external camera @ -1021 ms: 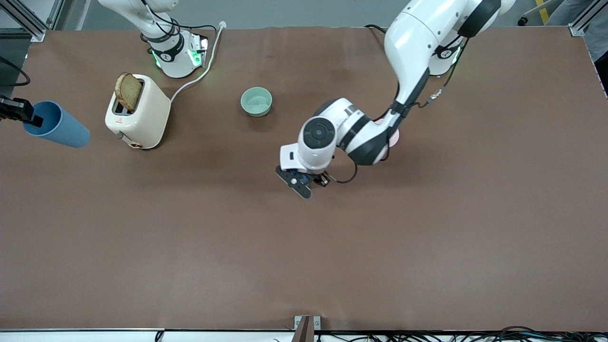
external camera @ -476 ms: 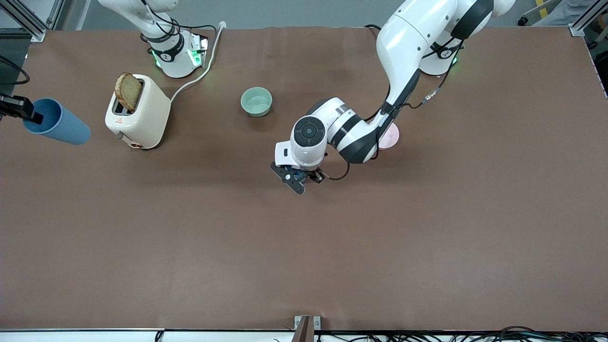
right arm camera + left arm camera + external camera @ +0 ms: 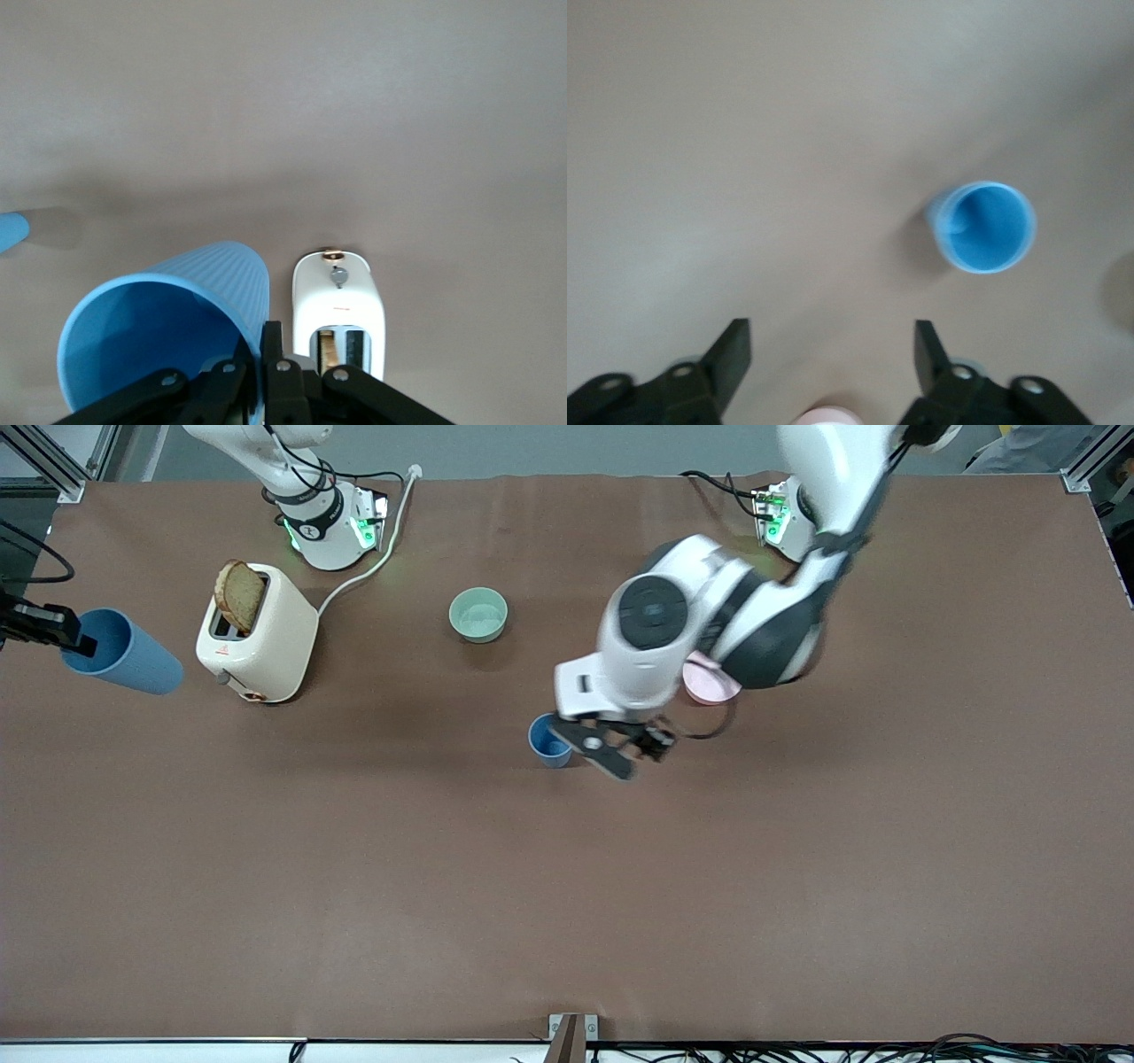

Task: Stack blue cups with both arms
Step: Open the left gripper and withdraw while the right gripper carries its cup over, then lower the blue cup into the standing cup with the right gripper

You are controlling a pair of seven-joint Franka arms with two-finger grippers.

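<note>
place: robot lab | evidence: brown-covered table point(image 3: 567, 886) with aluminium frame posts point(image 3: 53, 465) at corners; cable bundle point(image 3: 886, 1050) along table's camera-side edge; arm bases point(image 3: 328, 531) bolted on table

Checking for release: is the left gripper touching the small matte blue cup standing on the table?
Apart. The left wrist view shows the left gripper open, with bare table between its fingers and the small matte blue cup.

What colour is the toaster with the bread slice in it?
The toaster is cream white; the front view shows it best.
</note>
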